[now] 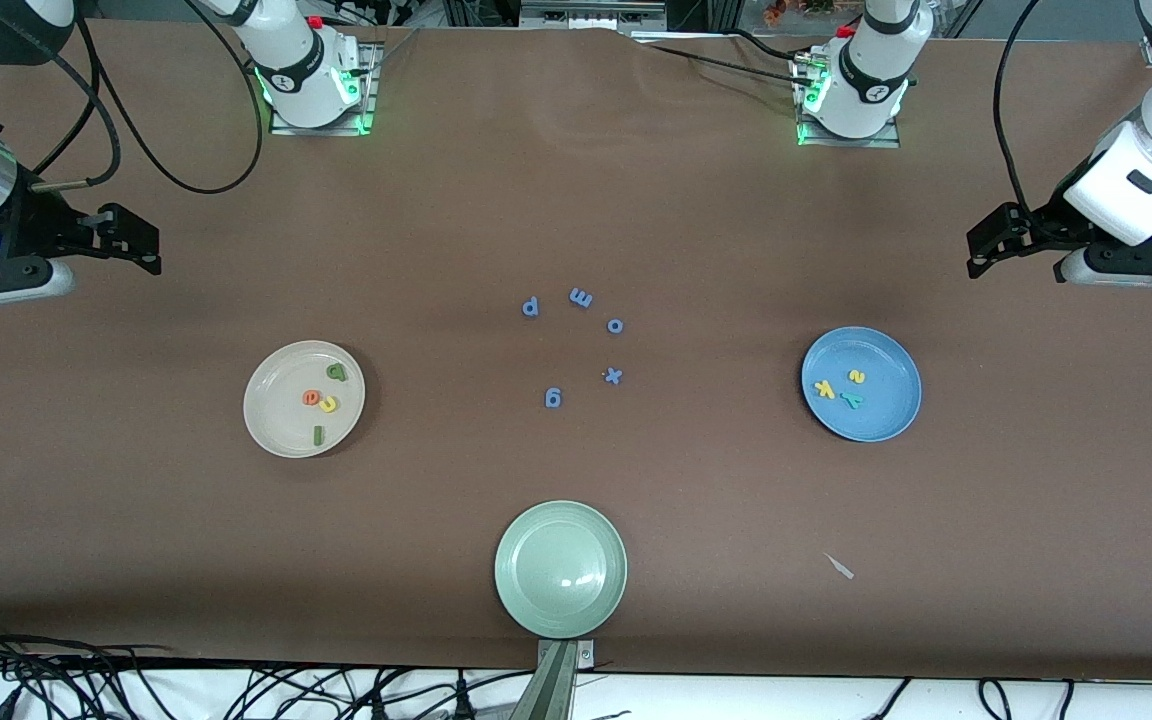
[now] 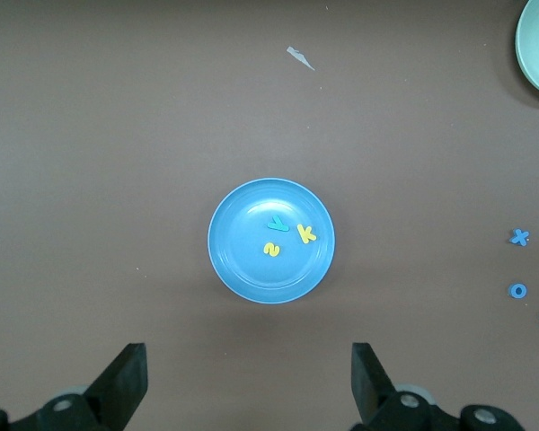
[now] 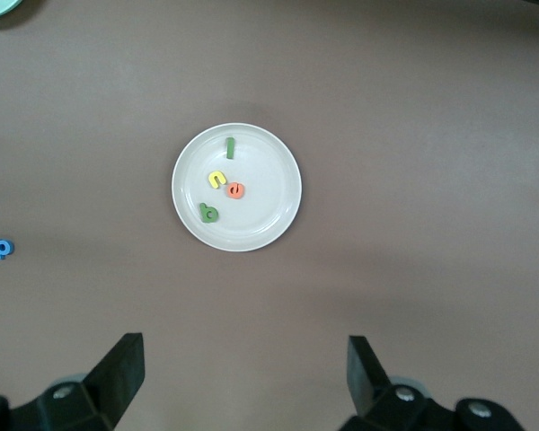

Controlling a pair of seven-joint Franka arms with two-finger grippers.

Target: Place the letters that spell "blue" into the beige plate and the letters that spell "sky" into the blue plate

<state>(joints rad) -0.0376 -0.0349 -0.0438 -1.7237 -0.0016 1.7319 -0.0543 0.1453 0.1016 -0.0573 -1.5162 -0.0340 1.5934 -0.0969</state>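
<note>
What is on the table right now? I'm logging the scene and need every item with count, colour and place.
beige plate: one, cream, toward the right arm's end.
letters in it: four; dark green b, orange e, yellow u, green l.
blue plate: one, toward the left arm's end.
letters in it: three; yellow s, yellow k, teal y.
blue letters: five, loose mid-table between the plates.
sage green plate: one, nearest the front camera.
pale scrap: one, beside the sage green plate.
right gripper: open, over bare table.
left gripper: open, over bare table.
</note>
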